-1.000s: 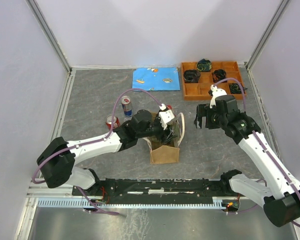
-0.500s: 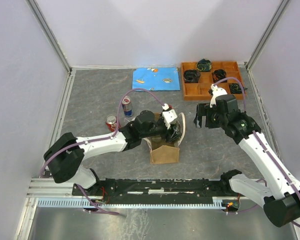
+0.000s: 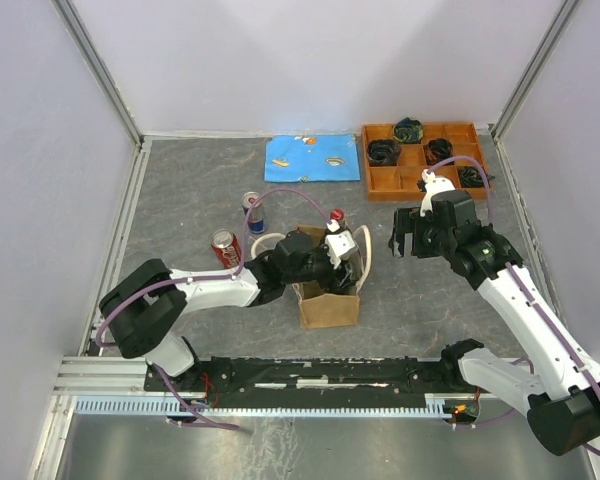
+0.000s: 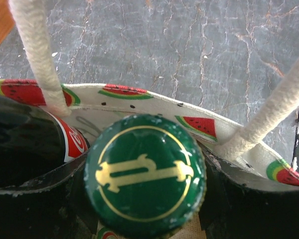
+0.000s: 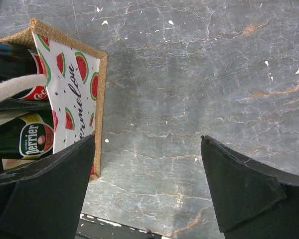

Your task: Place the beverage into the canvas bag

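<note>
The canvas bag (image 3: 330, 308) stands upright mid-table, tan at the ends with a watermelon-print side panel and cream handles (image 4: 37, 55). My left gripper (image 3: 337, 260) reaches down into its mouth. In the left wrist view the gripper (image 4: 144, 191) is shut on a green glass bottle, whose green and gold cap (image 4: 144, 174) sits between the black fingers (image 4: 244, 199). A dark cola bottle (image 4: 35, 142) stands inside the bag beside it. The right wrist view shows the bag (image 5: 72, 82) and the green bottle's label (image 5: 35, 139) inside it. My right gripper (image 3: 408, 238) (image 5: 148, 186) is open and empty, to the right of the bag.
A red can (image 3: 225, 248) and a blue can (image 3: 253, 208) stand left of the bag. A blue cloth (image 3: 313, 157) lies at the back. An orange compartment tray (image 3: 425, 160) with dark items sits at the back right.
My left arm has swung in and down over the bag, lowering the green bottle into its mouth. The right arm has not moved.
</note>
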Available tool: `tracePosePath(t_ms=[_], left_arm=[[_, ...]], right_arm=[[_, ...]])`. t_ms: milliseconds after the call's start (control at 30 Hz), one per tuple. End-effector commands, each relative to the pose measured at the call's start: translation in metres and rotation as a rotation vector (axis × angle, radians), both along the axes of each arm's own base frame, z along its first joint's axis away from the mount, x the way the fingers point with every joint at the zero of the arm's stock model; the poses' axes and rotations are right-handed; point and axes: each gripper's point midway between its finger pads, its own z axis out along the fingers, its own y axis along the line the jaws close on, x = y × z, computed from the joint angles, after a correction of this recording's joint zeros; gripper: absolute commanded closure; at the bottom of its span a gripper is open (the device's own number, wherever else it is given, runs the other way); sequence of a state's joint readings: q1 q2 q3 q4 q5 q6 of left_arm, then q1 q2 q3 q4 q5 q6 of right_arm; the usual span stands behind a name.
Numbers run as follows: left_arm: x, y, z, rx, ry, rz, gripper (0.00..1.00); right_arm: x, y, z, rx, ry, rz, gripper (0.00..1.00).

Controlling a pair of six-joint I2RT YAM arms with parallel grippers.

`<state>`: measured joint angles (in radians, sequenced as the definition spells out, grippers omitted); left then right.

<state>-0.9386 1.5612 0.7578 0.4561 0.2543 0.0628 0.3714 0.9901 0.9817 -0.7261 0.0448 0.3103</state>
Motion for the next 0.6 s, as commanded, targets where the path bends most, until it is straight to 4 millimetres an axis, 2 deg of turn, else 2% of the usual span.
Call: tracePosePath(t_ms=[0,267,333,467,567], left_arm=[[0.019,-0.011,0.043,-0.136,-0.131,0.038,0.97],[0.025,-0.016,0.027,-0.119,-0.118,0.047,0.95],[0.027,-0.018,0.023,-0.114,-0.115,0.049,0.84],[0.03,-0.021,0.017,-0.103,-0.113,0.053,0.48],[0.03,-0.022,0.017,-0.104,-0.112,0.049,0.35]], right_arm=[[0.005,0.002,0.001,0.0,-0.02,0.005,0.05],[0.006,0.003,0.0,0.0,-0.015,0.008,0.05],[0.006,0.002,0.0,-0.001,-0.017,0.008,0.05],[0.006,0.002,-0.001,-0.006,-0.013,0.007,0.05],[0.006,0.001,-0.001,-0.011,-0.014,0.007,0.05]])
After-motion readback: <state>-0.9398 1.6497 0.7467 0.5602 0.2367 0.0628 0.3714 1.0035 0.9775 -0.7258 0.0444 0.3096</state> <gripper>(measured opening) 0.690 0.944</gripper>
